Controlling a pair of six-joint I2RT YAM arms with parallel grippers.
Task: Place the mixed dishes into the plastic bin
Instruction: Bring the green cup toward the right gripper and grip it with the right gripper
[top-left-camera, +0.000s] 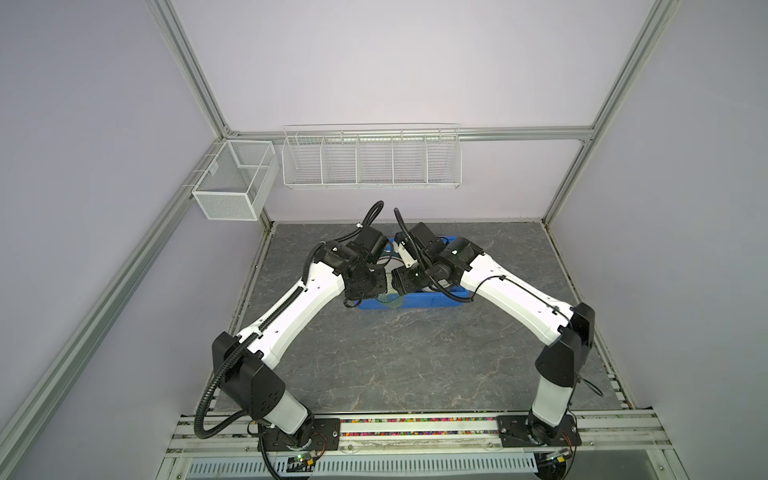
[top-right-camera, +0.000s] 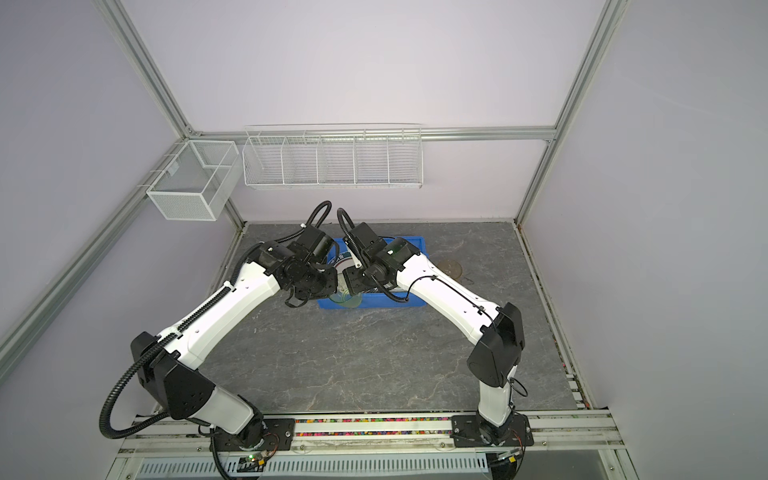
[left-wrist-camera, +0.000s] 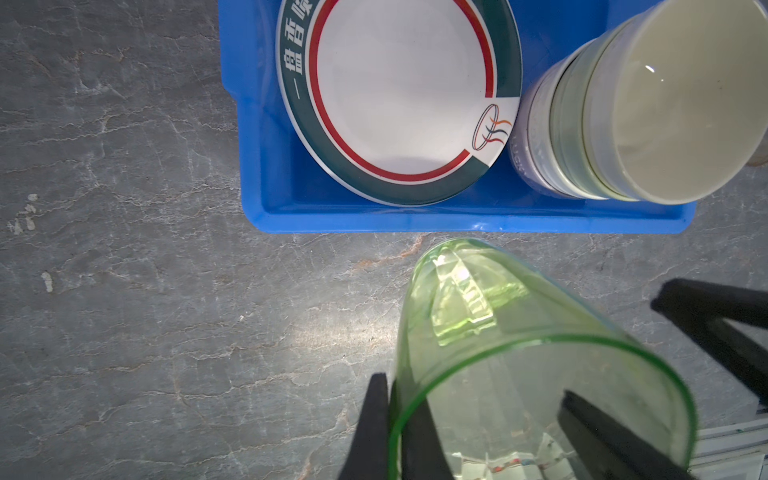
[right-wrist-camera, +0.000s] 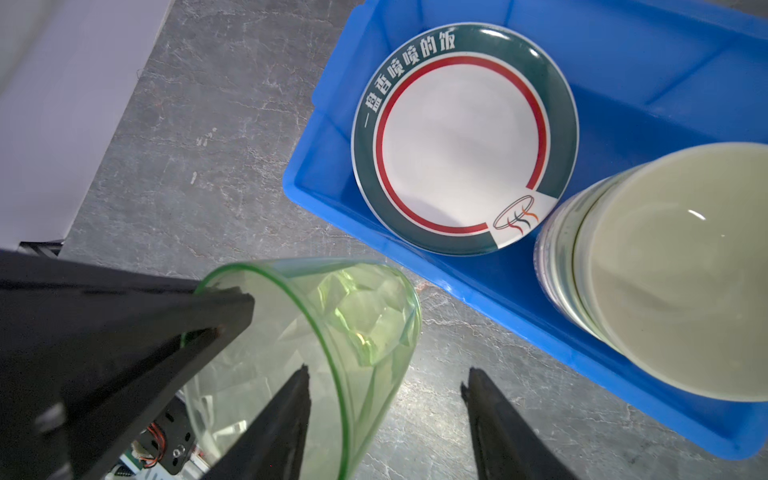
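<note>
Plate (right-wrist-camera: 461, 153) rim lettering: 一盘香喷喷的饭, white on teal

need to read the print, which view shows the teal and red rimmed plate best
The right wrist view: almost the whole plate shows inside the blue bin, its lettering readable. The left wrist view cuts off part of its rim at the picture's edge. In both top views the arms hide nearly all of it.
</note>
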